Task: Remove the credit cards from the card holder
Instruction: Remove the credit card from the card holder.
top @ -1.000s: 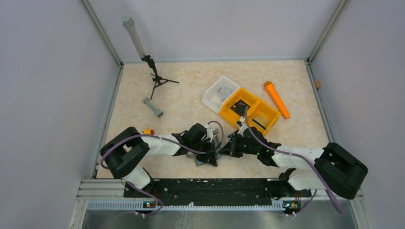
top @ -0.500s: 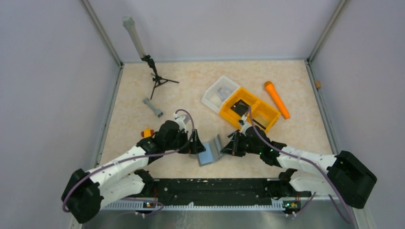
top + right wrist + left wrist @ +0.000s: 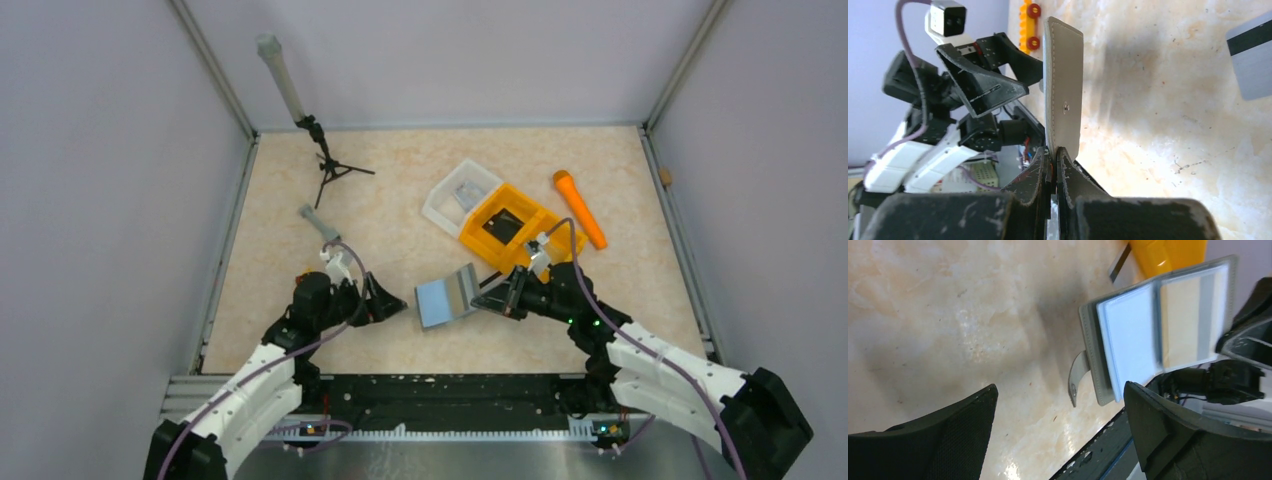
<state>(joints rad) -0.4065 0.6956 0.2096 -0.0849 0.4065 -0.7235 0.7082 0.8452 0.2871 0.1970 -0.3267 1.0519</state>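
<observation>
The grey card holder (image 3: 447, 295) hangs open above the table, pinched at its right edge by my shut right gripper (image 3: 492, 297). In the left wrist view the card holder (image 3: 1193, 315) shows its two inner panels, a light grey-blue credit card (image 3: 1128, 335) in the nearer one, and a dangling strap. My left gripper (image 3: 385, 300) stands open just left of the holder, touching nothing. The right wrist view has the card holder (image 3: 1063, 85) edge-on between my shut fingers (image 3: 1040, 172). A grey credit card (image 3: 1253, 60) with a black stripe lies on the table.
An orange two-compartment bin (image 3: 472, 235) with a dark card (image 3: 505, 225) in it sits behind the holder, beside a clear tray (image 3: 442, 200). An orange toy microphone lies to the right. A small tripod (image 3: 330, 170) and a grey cylinder (image 3: 318, 222) are at the back left.
My left gripper opened, let go of the holder and drew back to the left. My right gripper carried the open holder up and away from the near edge.
</observation>
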